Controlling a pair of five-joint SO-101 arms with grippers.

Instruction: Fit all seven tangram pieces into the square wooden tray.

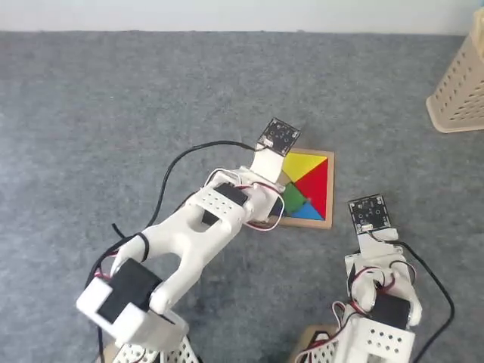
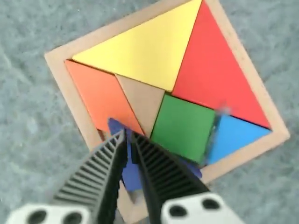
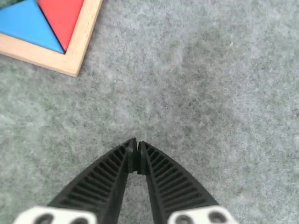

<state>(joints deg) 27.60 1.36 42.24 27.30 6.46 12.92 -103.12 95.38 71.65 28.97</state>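
The square wooden tray [image 2: 58, 60] holds a yellow triangle [image 2: 140, 51], a red triangle [image 2: 215, 79], an orange piece [image 2: 96, 95], a tan triangle [image 2: 142, 102], a green square [image 2: 184, 126] and a light blue triangle [image 2: 236, 135]. A dark blue piece [image 2: 131, 175] lies at the tray's near corner, partly over the rim and running under the green square's edge. My left gripper [image 2: 128, 135] is shut, its tips on that dark blue piece. My right gripper [image 3: 137, 143] is shut over bare carpet, with the tray's corner [image 3: 70, 65] a short way off.
Grey carpet covers the table. A cream slotted basket [image 1: 461, 83] stands at the far right. The left arm [image 1: 197, 234] reaches diagonally across to the tray [image 1: 331, 189]. The right arm [image 1: 378, 287] stays near the front right.
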